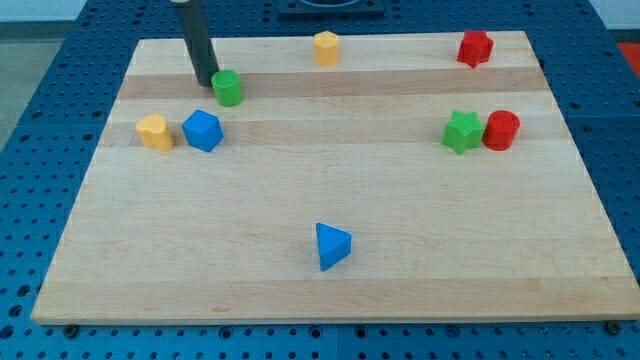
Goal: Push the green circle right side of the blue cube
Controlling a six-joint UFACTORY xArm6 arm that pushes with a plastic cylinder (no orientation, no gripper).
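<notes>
The green circle (229, 88) stands near the view's top left on the wooden board (330, 290). The blue cube (203, 131) sits just below it and slightly to its left. My tip (204, 82) is at the green circle's left side, touching or nearly touching it, with the dark rod rising toward the view's top. The tip is above the blue cube and apart from it.
A yellow block (155, 132) sits just left of the blue cube. An orange block (326, 48) is at the top centre. A red star (476, 48) is top right. A green star (462, 132) touches a red cylinder (501, 131). A blue triangle (332, 246) lies low centre.
</notes>
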